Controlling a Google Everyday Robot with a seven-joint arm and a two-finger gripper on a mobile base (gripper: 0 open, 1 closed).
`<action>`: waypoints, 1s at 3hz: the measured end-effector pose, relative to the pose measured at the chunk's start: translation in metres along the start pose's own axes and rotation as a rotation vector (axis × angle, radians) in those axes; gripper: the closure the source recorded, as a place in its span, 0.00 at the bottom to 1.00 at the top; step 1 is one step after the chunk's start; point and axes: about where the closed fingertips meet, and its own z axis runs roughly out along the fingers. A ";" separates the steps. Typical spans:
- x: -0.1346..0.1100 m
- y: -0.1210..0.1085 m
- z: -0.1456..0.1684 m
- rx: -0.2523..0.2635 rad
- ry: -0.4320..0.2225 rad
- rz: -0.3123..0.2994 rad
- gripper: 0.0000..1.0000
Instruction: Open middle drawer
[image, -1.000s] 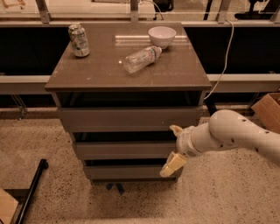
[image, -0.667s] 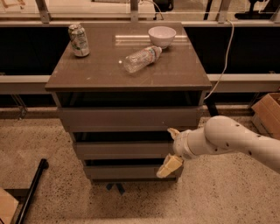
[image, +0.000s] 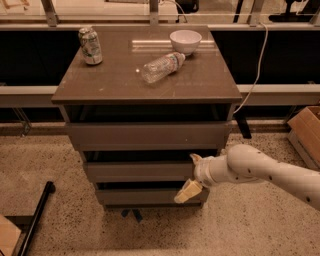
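Observation:
The grey-brown cabinet has three flat drawer fronts stacked under its top. The middle drawer (image: 137, 171) is the mid-sized front, and it looks pushed in, roughly level with the other two. My gripper (image: 191, 175) sits at the right end of that front on the end of the white arm (image: 260, 170). It is open. One cream finger (image: 195, 159) is at the drawer's upper edge and the other finger (image: 186, 192) reaches down past its lower edge.
On the cabinet top (image: 200, 85) stand a soda can (image: 90, 45) and a white bowl (image: 185, 41), with a clear plastic bottle (image: 161, 66) lying on its side. A cardboard box (image: 306, 135) is at the right. A black bar (image: 35, 220) lies on the floor at left, and a white cable (image: 255, 75) hangs at right.
The arm has shifted left, bringing the gripper closer in against the right end of the middle drawer front. The drawers have not visibly moved.

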 end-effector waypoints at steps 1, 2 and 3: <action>0.019 -0.012 0.027 -0.009 -0.035 0.065 0.00; 0.036 -0.029 0.051 -0.009 -0.067 0.120 0.00; 0.051 -0.084 0.083 0.016 -0.111 0.152 0.00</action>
